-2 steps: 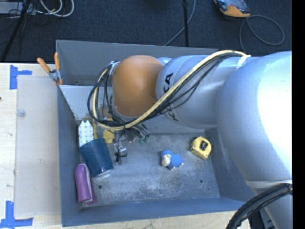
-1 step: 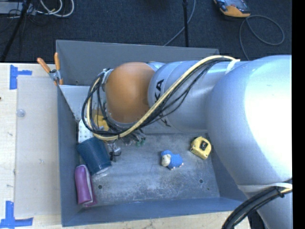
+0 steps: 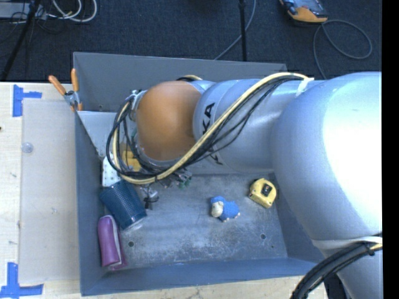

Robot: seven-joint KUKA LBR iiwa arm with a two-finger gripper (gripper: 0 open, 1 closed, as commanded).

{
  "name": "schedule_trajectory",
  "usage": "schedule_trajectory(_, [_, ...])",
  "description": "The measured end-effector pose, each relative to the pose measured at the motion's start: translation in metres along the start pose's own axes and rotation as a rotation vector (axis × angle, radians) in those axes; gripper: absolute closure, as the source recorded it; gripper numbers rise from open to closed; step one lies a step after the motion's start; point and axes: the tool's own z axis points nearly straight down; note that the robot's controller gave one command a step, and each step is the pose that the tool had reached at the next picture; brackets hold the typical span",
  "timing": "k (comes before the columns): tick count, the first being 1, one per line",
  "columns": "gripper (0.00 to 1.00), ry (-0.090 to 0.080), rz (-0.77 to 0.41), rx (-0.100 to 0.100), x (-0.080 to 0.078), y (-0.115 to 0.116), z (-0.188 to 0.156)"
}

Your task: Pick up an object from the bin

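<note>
My gripper (image 3: 151, 195) pokes out just below the arm's orange dome, low over the left part of the bin. Right beside it on the left lies a dark blue ribbed cylinder (image 3: 124, 205), tilted across the floor. A white flat piece (image 3: 110, 174) and something yellow (image 3: 131, 159) sit just above the cylinder, partly hidden by the cables and the dome. What is directly under the gripper is hidden.
A purple oblong thing (image 3: 108, 242) lies along the bin's left wall near the front corner. A small blue and white toy (image 3: 223, 209) rests mid-floor, with a yellow tape measure (image 3: 263, 192) to its right. The arm covers the bin's back and right.
</note>
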Motion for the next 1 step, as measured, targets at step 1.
schedule_trajectory(1, [1.00,0.000,-0.115,0.000,-0.0006,0.0014,-0.0028])
